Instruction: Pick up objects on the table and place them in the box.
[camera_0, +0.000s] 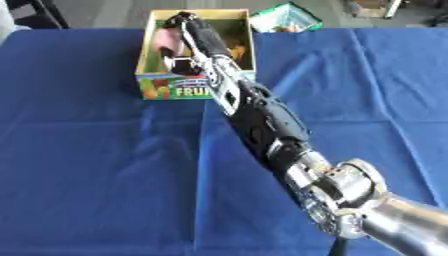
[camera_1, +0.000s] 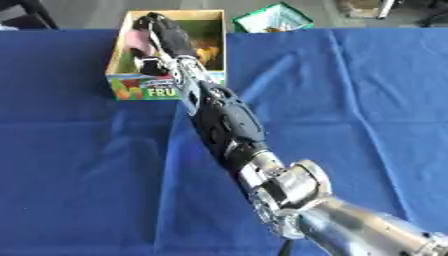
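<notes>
The right arm (camera_0: 262, 120) stretches in from the lower right, straight across the blue cloth (camera_0: 87, 160) and up to the box (camera_0: 149, 55). The right hand (camera_0: 185, 31) is over the box's open top, fingers curled downward inside its walls. A pink thing (camera_0: 164, 42) is between the hand's fingers, touching or nearly touching them; whether the hand grips it, I cannot tell. Something yellow-orange (camera_1: 208, 52) sits in the box on the hand's right. The box stands at the cloth's far edge, its fruit-printed front wall facing the robot. Beyond the box's right corner lies a green packet (camera_0: 284, 19).
</notes>
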